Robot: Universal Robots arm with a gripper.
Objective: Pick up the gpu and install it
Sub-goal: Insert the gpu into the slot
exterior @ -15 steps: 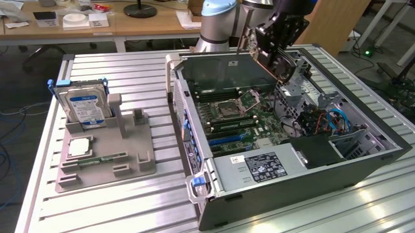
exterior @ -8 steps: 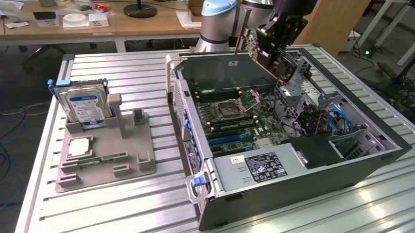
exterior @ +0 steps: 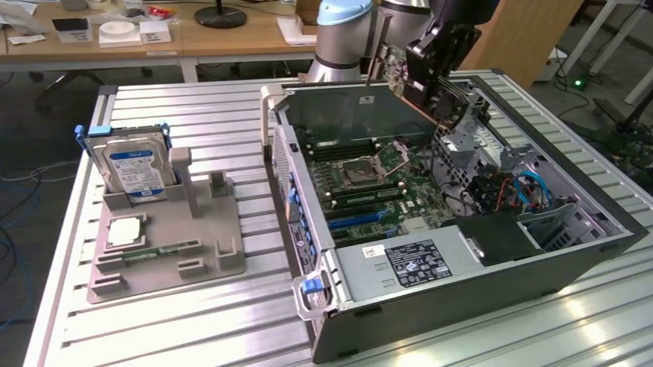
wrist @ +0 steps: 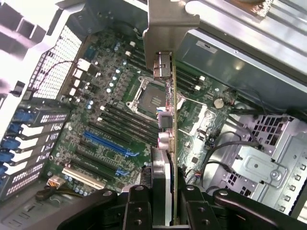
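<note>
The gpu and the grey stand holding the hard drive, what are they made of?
The gpu has a silvery end bracket, probably sheet metal by its dull shine, on a thin green circuit board. The grey stand looks like matte plastic: even colour, no glint.

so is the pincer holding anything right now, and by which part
Yes: the pincer is shut on the slim dark gpu card with silver end bracket, clamping its flat faces at the edge nearest the wrist, above the open grey case.
</note>
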